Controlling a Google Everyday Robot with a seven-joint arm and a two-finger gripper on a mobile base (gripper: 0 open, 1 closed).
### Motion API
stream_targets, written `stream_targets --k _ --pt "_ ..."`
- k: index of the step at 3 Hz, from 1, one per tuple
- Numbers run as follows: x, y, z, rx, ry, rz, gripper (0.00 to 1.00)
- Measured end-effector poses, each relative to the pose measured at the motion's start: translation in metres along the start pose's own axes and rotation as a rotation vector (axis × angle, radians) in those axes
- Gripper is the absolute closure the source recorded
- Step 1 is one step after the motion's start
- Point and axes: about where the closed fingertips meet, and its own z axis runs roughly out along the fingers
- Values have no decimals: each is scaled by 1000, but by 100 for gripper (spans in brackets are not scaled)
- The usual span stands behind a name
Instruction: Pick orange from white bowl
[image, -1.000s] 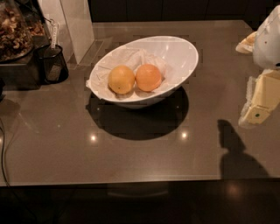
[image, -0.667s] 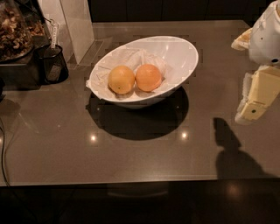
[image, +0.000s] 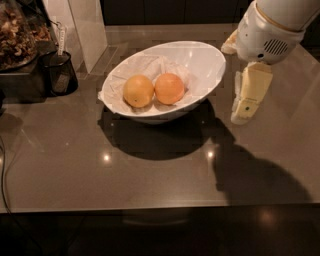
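Note:
The orange (image: 169, 88), deep reddish-orange, lies in the white bowl (image: 212, 52) on crumpled white paper, right of a paler yellow-orange fruit (image: 138, 90) that touches it. The bowl stands at the middle back of the dark table. My gripper (image: 234, 82) hangs at the right, just beside the bowl's right rim. Its two cream fingers (image: 248, 92) are spread apart and hold nothing. It is to the right of the orange and outside the bowl.
A black mesh cup (image: 60, 74) with a utensil stands at the back left, next to a glass container of brown snacks (image: 17, 35). A white upright panel (image: 85, 25) stands at the back, left of the bowl. A cable (image: 3, 170) runs down the left side. The table's front edge (image: 150, 207) is near.
My arm and gripper have moved left toward the bowl's right rim. The bowl and both fruits have not moved.

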Motion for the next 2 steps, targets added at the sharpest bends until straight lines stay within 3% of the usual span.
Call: stream_targets --k 1,2 --pt "0 0 0 0 0 0 0" --pt "-20 -16 -6 23 -4 -34 0"
